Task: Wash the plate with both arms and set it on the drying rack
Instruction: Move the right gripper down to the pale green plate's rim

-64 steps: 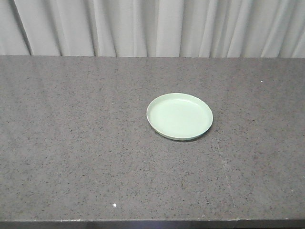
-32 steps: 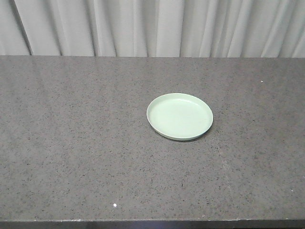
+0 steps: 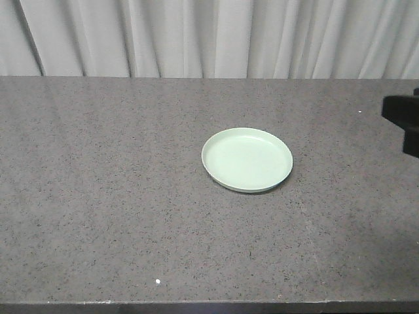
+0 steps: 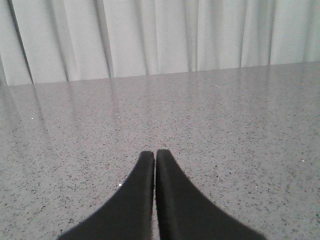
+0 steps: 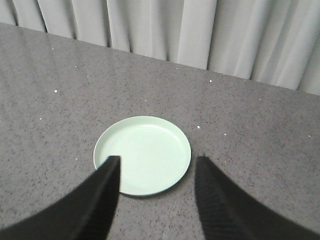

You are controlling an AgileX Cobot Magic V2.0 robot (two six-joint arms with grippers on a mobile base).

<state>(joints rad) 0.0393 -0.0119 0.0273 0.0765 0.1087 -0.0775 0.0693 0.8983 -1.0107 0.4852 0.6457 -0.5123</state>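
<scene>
Mint-green and round, the plate (image 3: 247,159) lies flat on the dark speckled stone counter (image 3: 98,196), slightly right of its middle, with nothing touching it. A pale pleated curtain (image 3: 196,36) hangs behind the counter's far edge. In its wrist view the right gripper (image 5: 157,164) has its 2 black fingers (image 5: 102,200) spread wide, framing the plate's near side. The front view shows only a black block of the right arm (image 3: 402,124) at the right edge, well apart from the plate. The left gripper (image 4: 155,156) holds nothing, its 2 fingers pressed together and pointing across the counter toward the curtain.
</scene>
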